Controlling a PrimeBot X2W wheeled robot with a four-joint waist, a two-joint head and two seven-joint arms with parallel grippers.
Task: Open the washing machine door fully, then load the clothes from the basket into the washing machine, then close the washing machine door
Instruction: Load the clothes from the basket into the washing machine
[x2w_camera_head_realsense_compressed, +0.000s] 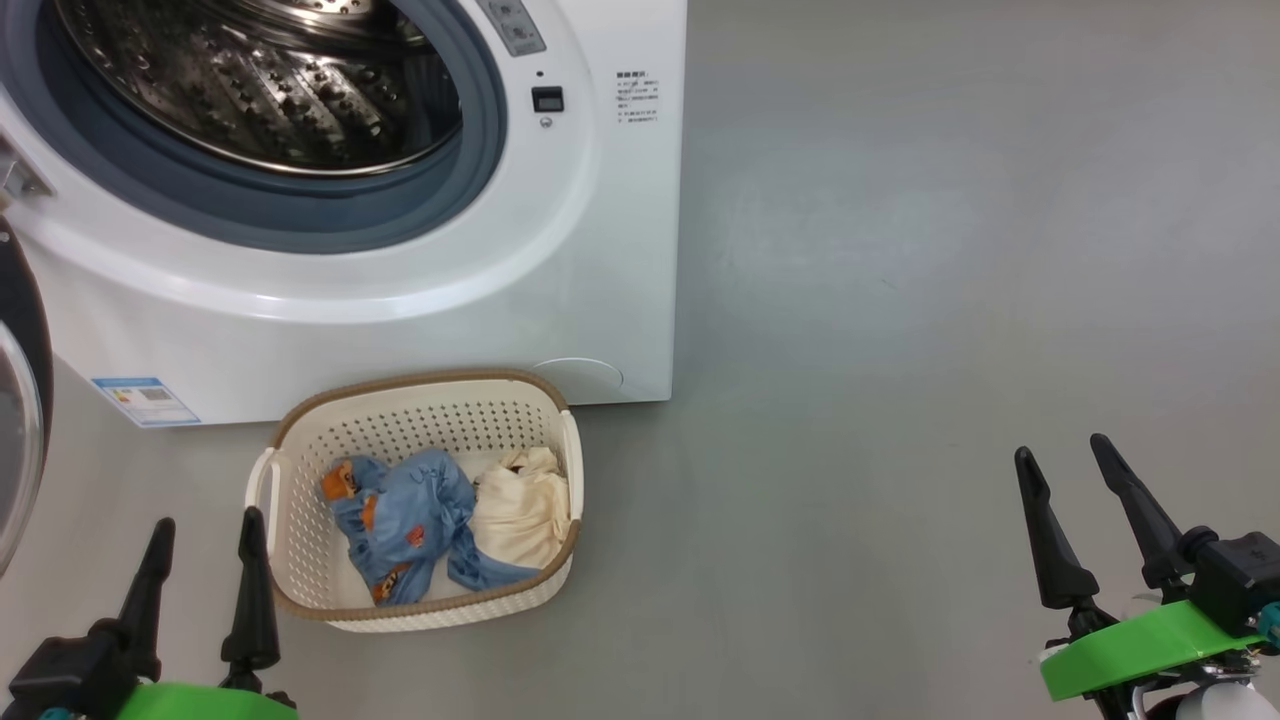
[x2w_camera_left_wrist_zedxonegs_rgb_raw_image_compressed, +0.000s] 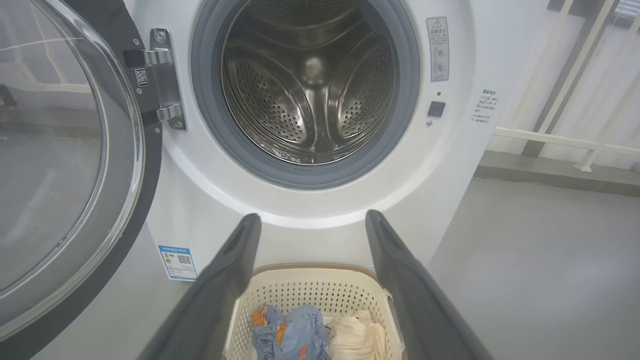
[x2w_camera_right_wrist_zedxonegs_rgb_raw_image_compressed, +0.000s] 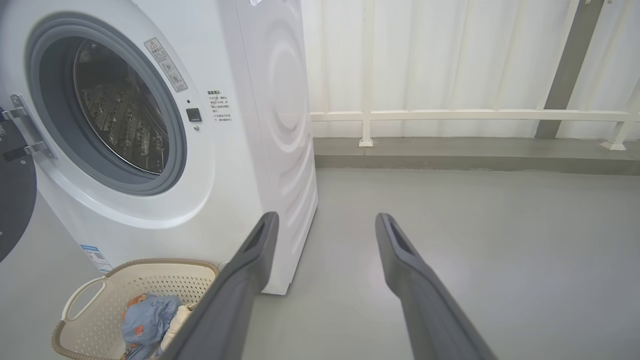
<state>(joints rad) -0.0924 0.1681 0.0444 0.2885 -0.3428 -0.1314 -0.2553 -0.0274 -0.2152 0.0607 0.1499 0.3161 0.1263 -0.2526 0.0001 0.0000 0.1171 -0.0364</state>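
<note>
Hanging open at left was the glossy black round door (x2w_camera_left_wrist_zedxonegs_rgb_raw_image_compressed: 60, 160) of the big white front-loading washer (x2w_camera_head_realsense_compressed: 350, 290); its small blue label (x2w_camera_head_realsense_compressed: 145, 400) was illegible. Cream perforated basket (x2w_camera_head_realsense_compressed: 420, 378), just before it, held blue and cream clothes (x2w_camera_head_realsense_compressed: 420, 520). Left gripper (x2w_camera_head_realsense_compressed: 208, 517) and right gripper (x2w_camera_head_realsense_compressed: 1062, 445) gaped, empty.

**Colours at the Washer**

The washing machine (x2w_camera_head_realsense_compressed: 400, 300) is white, its drum (x2w_camera_left_wrist_zedxonegs_rgb_raw_image_compressed: 310, 90) hole-dotted steel, its gasket (x2w_camera_head_realsense_compressed: 300, 222) grey-blue. The washing machine door (x2w_camera_left_wrist_zedxonegs_rgb_raw_image_compressed: 60, 165) is black around clear glass. The basket (x2w_camera_head_realsense_compressed: 440, 425) is cream, perforated and brown-rimmed. The light blue garment (x2w_camera_head_realsense_compressed: 415, 515) carries orange prints. The cream garment (x2w_camera_head_realsense_compressed: 520, 515), crumpled, looks plain.
</note>
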